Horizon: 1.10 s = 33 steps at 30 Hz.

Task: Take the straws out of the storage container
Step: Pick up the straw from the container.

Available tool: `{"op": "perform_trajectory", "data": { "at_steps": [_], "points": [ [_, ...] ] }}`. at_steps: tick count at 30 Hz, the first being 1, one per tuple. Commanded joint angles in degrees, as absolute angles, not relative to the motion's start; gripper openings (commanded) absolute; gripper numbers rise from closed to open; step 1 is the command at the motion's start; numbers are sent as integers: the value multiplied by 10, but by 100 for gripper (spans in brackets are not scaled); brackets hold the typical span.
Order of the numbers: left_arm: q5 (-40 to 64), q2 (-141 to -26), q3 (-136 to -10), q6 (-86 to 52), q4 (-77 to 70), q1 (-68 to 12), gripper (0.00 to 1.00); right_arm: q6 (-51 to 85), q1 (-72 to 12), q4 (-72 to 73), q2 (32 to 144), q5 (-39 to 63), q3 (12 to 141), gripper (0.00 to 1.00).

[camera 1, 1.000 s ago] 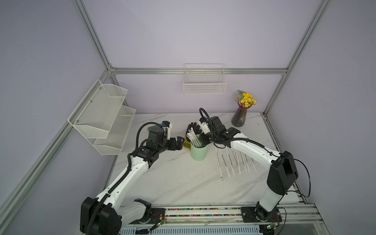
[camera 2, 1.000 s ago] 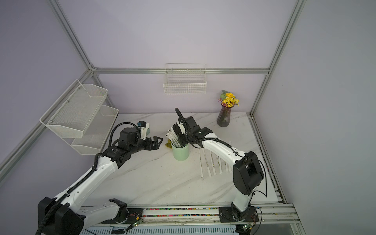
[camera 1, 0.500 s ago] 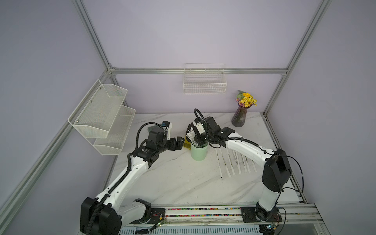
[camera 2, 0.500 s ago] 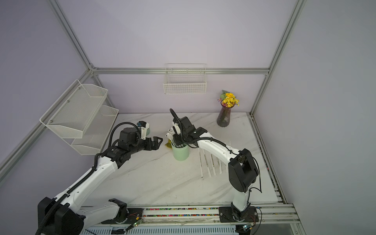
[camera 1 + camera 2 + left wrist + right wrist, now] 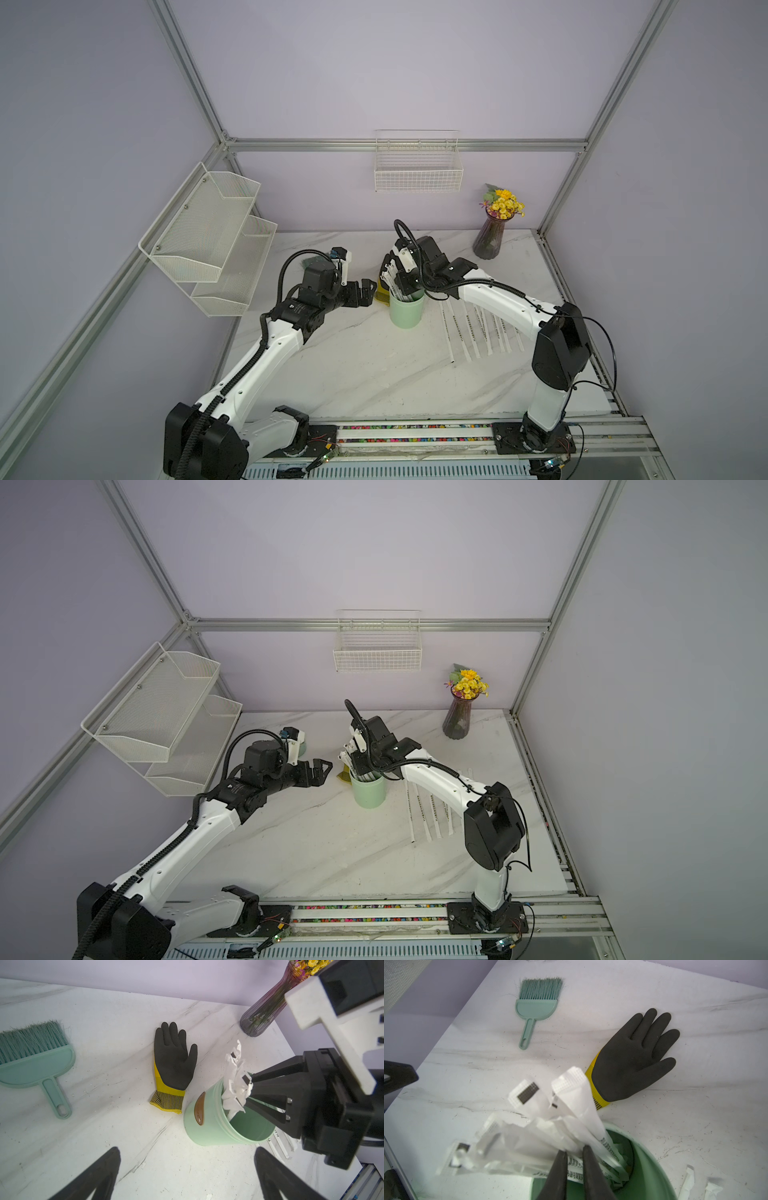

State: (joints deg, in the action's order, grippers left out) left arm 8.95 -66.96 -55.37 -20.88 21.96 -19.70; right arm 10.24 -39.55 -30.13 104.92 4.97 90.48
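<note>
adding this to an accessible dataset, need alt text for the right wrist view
The right gripper, fingers close together, straddles one of the paper-wrapped straws standing in a mint-green cup. Beyond, a black-and-yellow glove and a teal brush lie on the marble table.

a lab test cell: aluminium frame (image 5: 311, 144), lilac walls (image 5: 395, 62), marble tabletop (image 5: 353, 365).

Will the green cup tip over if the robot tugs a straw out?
Probably not: the cup stands upright, wide for its height. Its thin wall looks light, so a snag might slide it. The straws lean loosely, likely slipping out.
</note>
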Motion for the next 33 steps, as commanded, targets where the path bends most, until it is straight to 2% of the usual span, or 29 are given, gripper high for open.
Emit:
{"op": "perform_trajectory", "data": {
  "at_steps": [1,7,12,17,26,33],
  "points": [
    [91,-655,-560,-206,207,-199,100,105,-400,-298,1059,48,921,13],
    [92,-656,-559,-206,206,-199,100,106,-399,-303,1051,40,919,8],
    [94,-654,-559,-207,204,-199,100,105,-400,-305,1045,35,916,7],
    [93,-653,-559,-206,206,-199,100,103,-400,-310,1059,39,924,15],
    [93,-656,-559,-205,207,-199,100,100,-400,-309,1081,38,935,16],
    [93,-654,-559,-207,206,-199,100,102,-400,-313,1065,35,931,8]
  ]
}}
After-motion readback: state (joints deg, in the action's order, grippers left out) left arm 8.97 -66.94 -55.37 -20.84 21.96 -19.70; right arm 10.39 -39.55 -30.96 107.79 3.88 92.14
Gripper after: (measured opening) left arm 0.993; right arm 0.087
